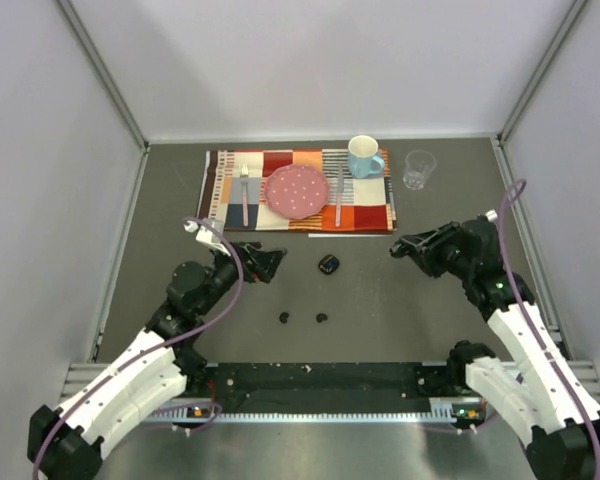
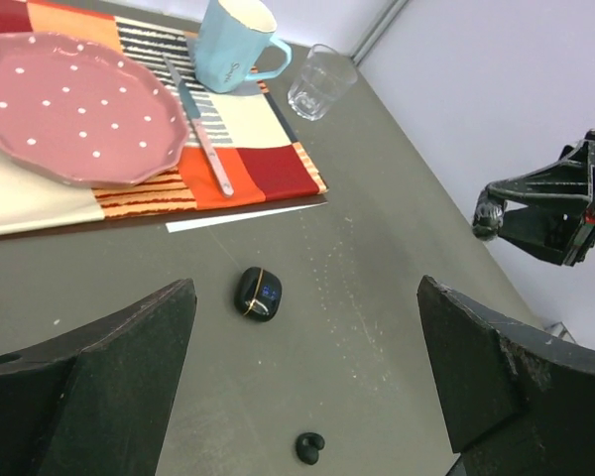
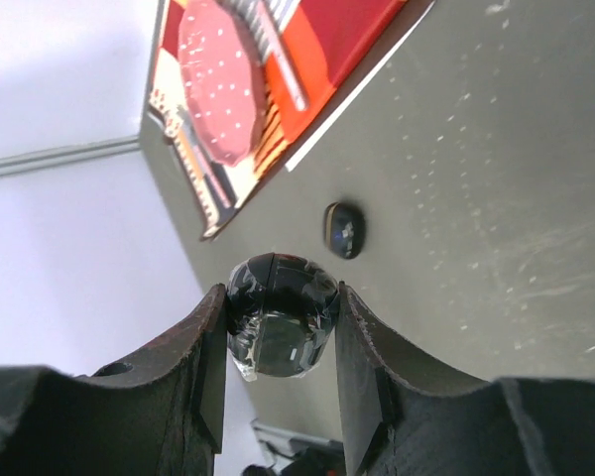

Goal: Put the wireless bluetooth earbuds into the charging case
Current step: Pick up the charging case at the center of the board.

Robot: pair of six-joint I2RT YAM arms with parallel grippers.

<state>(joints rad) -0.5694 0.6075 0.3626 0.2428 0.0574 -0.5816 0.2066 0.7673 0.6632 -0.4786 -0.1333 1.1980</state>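
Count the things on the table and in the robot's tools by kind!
Earbuds: 2
Cases: 2, one held in the right tool
Placemat: 1
Plate: 1
Mug: 1
Glass: 1
Fork: 1
Knife: 1
Total: 10

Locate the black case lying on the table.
In the top view the black case lies mid-table, just off the near edge of the placemat, with an earbud beyond it toward the arm bases.

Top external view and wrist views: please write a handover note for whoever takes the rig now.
Left gripper: open, empty, above the table.
Right gripper: shut on a black charging case, held off the table.
A second case lies on the table ahead of the left gripper; two earbuds lie nearer the robot, apart from it.
Done: one case grasped. Left: pick up each earbud and seat it in a case.
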